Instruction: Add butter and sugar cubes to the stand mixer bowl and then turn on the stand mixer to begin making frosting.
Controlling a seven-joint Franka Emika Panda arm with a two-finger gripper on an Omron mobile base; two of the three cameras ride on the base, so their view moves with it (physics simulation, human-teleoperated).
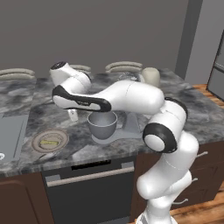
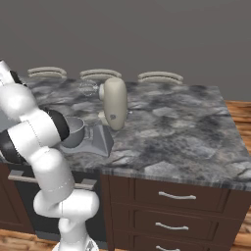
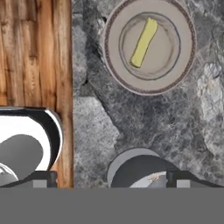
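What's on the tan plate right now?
On the plate lies the butter, a yellow stick slanted across its middle, with nothing covering it. No sugar cube is visible on it. The open gripper is over the counter beside the plate.

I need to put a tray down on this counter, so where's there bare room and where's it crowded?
The widest bare patch is the marble right of the stand mixer, running to the counter's far end. A narrower strip lies between the plate holding the butter and the stand mixer bowl. It's crowded around bowl and mixer base, where the arm and open claw hover.
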